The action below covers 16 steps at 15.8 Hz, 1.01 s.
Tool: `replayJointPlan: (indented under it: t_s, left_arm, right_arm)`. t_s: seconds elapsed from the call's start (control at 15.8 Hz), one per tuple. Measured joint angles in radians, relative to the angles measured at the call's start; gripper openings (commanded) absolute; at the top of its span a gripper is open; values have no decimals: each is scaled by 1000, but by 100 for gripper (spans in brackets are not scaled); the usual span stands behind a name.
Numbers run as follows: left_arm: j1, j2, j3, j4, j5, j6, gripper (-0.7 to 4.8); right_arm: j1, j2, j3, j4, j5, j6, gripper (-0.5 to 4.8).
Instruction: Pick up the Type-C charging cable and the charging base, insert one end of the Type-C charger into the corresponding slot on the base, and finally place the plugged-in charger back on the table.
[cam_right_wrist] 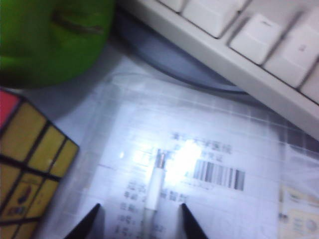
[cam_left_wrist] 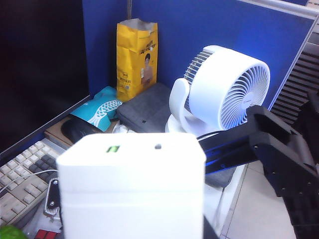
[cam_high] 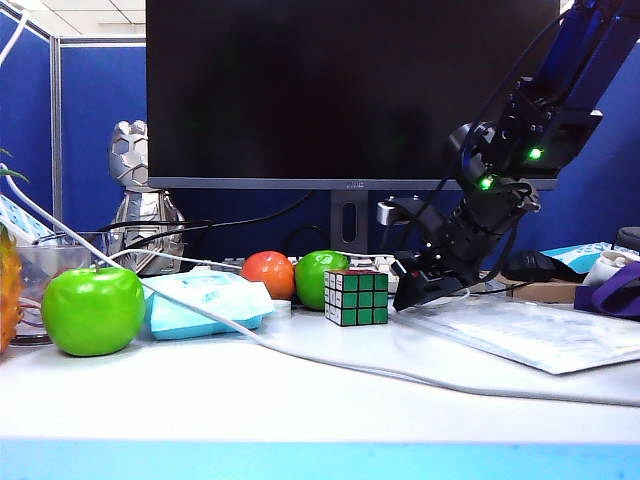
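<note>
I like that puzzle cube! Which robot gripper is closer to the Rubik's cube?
Right. The right gripper hangs low just beside the Rubik's cube, over a plastic sleeve. The left gripper shows only in its wrist view, holding the charging base up above the keyboard.

Glossy white plastic charging base (cam_left_wrist: pixel 132 189), glossy apple (cam_high: pixel 93 310)

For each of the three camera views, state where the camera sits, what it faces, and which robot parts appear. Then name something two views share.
Exterior: low at the table's front edge, facing the monitor; shows the right gripper.
Left wrist: raised, facing the fan; the base fills the foreground, held in the left gripper.
Right wrist: looks down at the cable plug between its fingers.
Shared: the cube appears in exterior and right wrist.
</note>
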Motion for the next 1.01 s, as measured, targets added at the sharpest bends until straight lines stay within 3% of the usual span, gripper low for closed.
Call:
replayJointPlan:
  t_s: [0.13,0.51,1.01]
  left_arm:
    - [0,0,0,0,0,0,-6]
    - [0,0,0,-13,0,0,-6]
    - [0,0,0,-23,-1,0,-6]
  right_arm:
    - [0,13,22,-12,0,-9,-3]
    - [5,19,109,-130,0,-9,-3]
    - [-1,-280,216,-357,1,-21,-3]
